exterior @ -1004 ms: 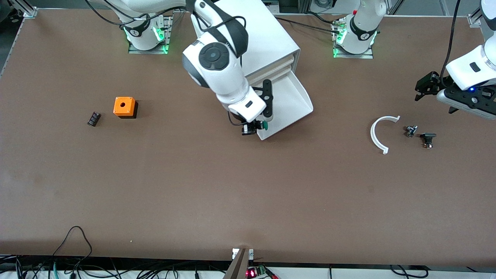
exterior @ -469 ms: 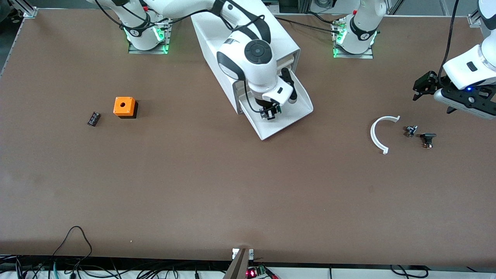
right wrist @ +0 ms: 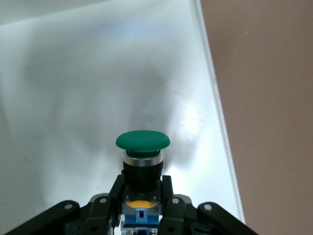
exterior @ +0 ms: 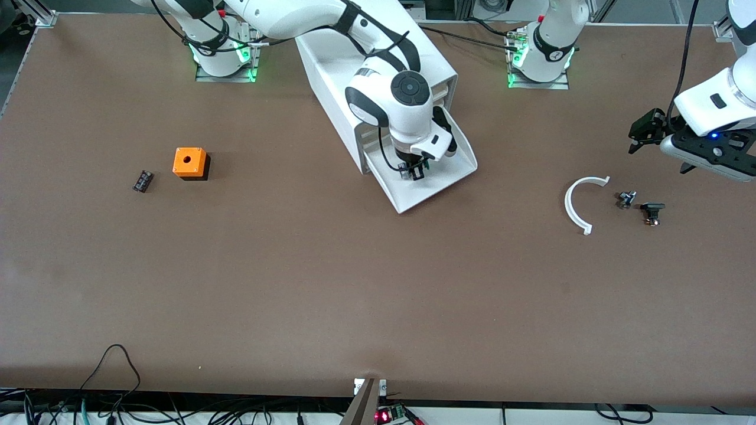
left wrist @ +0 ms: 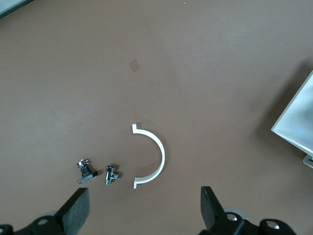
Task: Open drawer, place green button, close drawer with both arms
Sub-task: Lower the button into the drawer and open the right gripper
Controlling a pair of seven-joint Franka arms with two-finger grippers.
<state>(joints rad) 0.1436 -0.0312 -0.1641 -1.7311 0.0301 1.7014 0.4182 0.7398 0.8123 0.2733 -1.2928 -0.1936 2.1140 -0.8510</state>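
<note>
Button (right wrist: 143,161), a small push button with a round dark-green cap over a black collar and a blue-and-black cylindrical body, is shown clamped by its body between the fingers of the right gripper (exterior: 413,171), over the floor of the pulled-out bottom drawer (exterior: 458,171), a shallow white tray. One second earlier it was carried over the drawer's front corner nearest the camera; half a second earlier it had been brought in over the tray, and it is now shifted only slightly further in, toward the big white box-shaped cabinet (exterior: 331,65). The carrying stage may therefore be judged nearly complete, with release into the tray and closing of the drawer not yet done. In the right wrist view the button's long axis is seen to run across the fingers, about level, the green cap pointed sideways. Nearest the camera, toward the left arm's end of the table, a white half-ring (exterior: 579,203) and two small dark parts (exterior: 641,206) are shown; over the table beside them the left gripper (exterior: 664,144) waits, its fingers spread and empty.
</note>
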